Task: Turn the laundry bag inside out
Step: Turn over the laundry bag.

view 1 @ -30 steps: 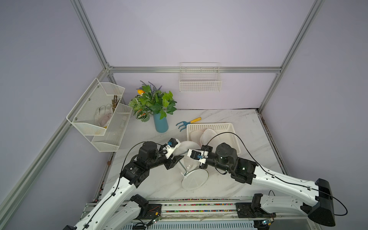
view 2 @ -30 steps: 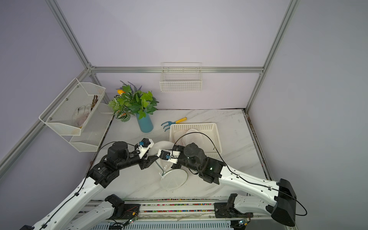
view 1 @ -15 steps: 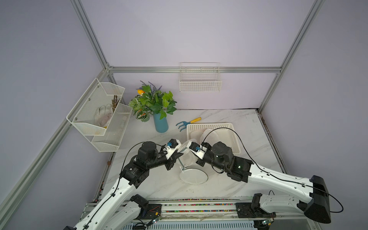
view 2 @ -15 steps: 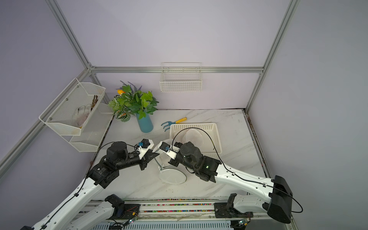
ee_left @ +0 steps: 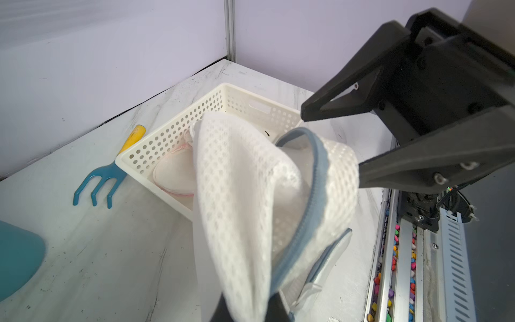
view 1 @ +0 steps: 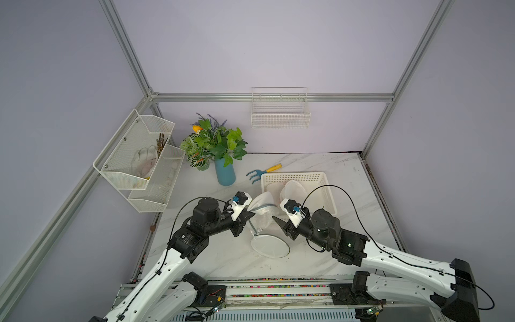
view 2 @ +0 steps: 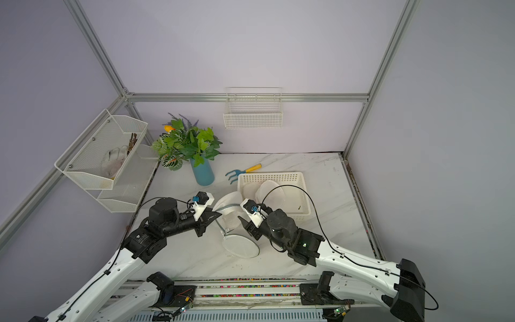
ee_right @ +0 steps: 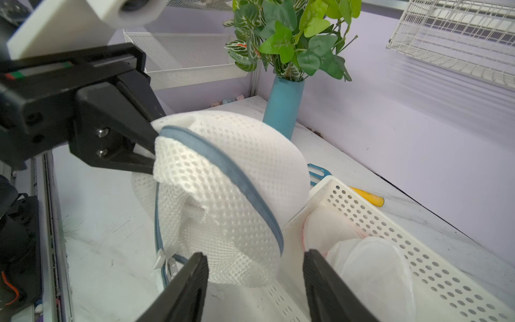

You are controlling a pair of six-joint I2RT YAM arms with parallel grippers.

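left gripper point(ee_right: 150, 152): closed on the laundry bag point(view 1: 263, 212), pinching its mesh edge right at the blue zipper trim point(ee_right: 223, 167).
laundry bag: hangs from that pinch, between the two grippers; its round end panel point(view 1: 269, 246) hangs in the air below them.
right gripper point(ee_right: 255, 253): jaws apart, holding nothing, with the mesh just ahead of its fingertips.
risk, slip: one small pinch carries the bag, so a hard pull from the right gripper could tug the mesh free.
risk, bad bite: closing on the trim or on both layers would likely lock the fold rather than turn it.
risk, bump: the white basket point(view 1: 326, 195) sits just beside the right gripper and could be knocked.
white basket: holds two round white mesh pieces point(view 1: 295, 189).
blue vase point(view 1: 225, 174): farther, beyond the left gripper; holds a green plant point(view 1: 214, 142).
mesh shelf point(view 1: 133, 156): far, on the wall beyond the left gripper; its upper tier holds a pale glove-like thing point(view 1: 145, 163).
wire basket point(view 1: 280, 117): farthest, on the back wall; nothing seen in it.
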